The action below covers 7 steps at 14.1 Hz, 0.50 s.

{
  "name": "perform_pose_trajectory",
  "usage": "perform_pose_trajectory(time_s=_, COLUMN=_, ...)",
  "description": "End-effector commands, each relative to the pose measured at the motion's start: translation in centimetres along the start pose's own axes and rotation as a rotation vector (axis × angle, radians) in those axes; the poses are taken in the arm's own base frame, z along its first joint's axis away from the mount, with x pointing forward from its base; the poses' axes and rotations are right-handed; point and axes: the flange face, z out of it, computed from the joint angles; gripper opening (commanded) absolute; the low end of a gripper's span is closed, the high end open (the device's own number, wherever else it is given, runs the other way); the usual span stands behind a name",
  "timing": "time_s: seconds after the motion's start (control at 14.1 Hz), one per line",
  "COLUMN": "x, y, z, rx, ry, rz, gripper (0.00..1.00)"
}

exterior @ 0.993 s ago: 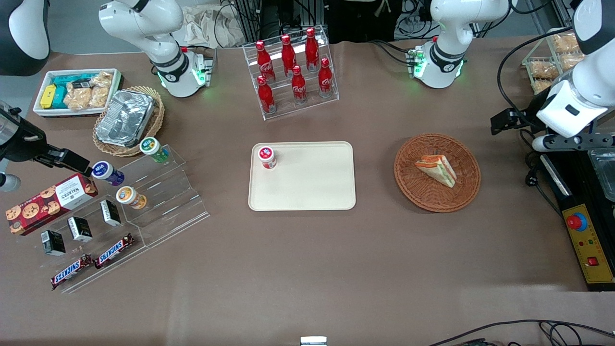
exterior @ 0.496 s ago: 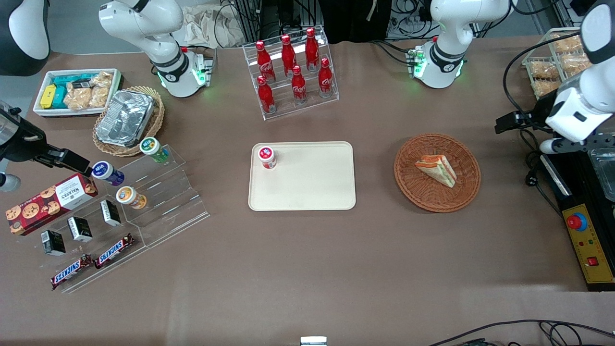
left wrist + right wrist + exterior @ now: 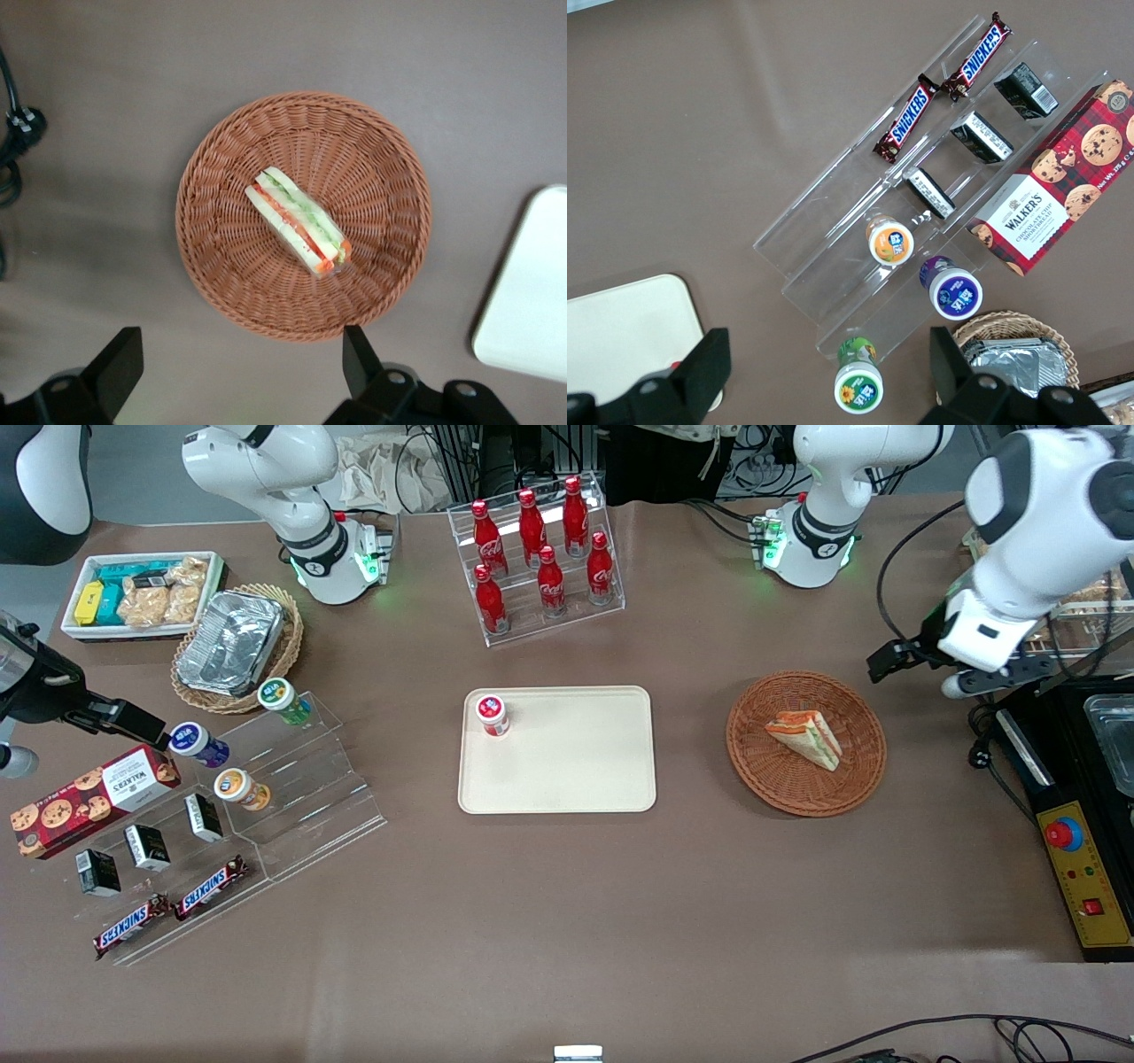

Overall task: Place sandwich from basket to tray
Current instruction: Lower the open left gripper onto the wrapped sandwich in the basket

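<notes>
Basket point(image 3: 805, 742) is the landmark: sandwich point(image 3: 806, 738) lies inside it near the middle, on the weave, untouched. Gripper point(image 3: 241, 367) hangs above the basket's edge toward the working arm's end of the table, fingers point(image 3: 118, 366) spread wide and holding nothing. Tray point(image 3: 556, 749) sits well apart from the basket, toward the parked arm's end.

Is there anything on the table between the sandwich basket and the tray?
No. Between the basket and the tray the front view shows only bare brown table; the open gripper hangs beside the basket.
</notes>
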Motion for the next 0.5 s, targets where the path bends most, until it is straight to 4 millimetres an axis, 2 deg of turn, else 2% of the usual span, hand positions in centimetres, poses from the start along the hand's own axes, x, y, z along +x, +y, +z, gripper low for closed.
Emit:
perform_pose_trajectory(time_s=0.0, x=-2.8, y=0.4, z=4.8, rx=-0.006, ry=0.063, rz=-0.162, gripper=1.0)
perform_pose_trajectory(time_s=0.14, x=-3.2, y=1.6, z=7.7, rx=-0.011, ry=0.084, rz=-0.287, gripper=1.0)
perform_pose_trajectory(time_s=0.43, x=-2.7, y=3.7, z=11.3, rx=-0.021, ry=0.064, rz=-0.481, gripper=1.0)
